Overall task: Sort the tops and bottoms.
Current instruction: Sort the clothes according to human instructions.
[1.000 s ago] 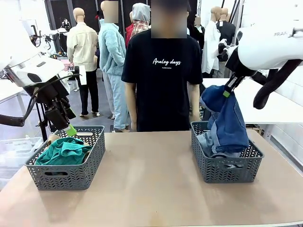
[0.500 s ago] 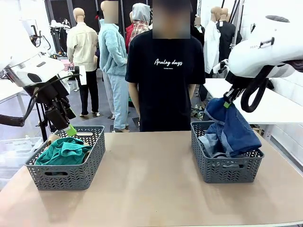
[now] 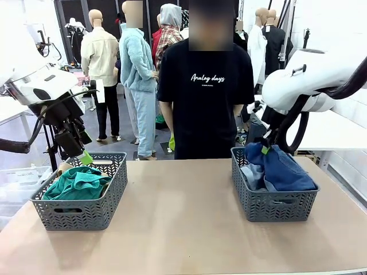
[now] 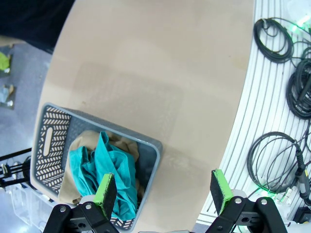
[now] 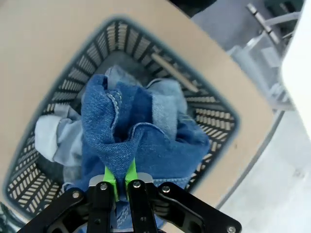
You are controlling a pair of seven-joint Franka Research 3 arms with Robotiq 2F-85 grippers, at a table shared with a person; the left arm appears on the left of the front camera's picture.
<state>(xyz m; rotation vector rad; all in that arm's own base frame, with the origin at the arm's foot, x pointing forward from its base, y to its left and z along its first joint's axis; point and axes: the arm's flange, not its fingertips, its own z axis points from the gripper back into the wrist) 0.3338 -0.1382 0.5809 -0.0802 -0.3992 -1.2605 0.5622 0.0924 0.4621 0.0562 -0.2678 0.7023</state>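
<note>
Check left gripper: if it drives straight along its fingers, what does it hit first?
Probably the teal top in the left basket. The open left gripper looks aimed near the basket's wall, so depth is uncertain.

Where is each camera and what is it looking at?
Front view: between the arms, facing the person across the table; shows the left gripper and right gripper.
Left wrist view: looks down past its open fingers at the teal top in its basket.
Right wrist view: looks down its fingers pinching the blue shorts.
Shared: both baskets also appear in front view.
</note>
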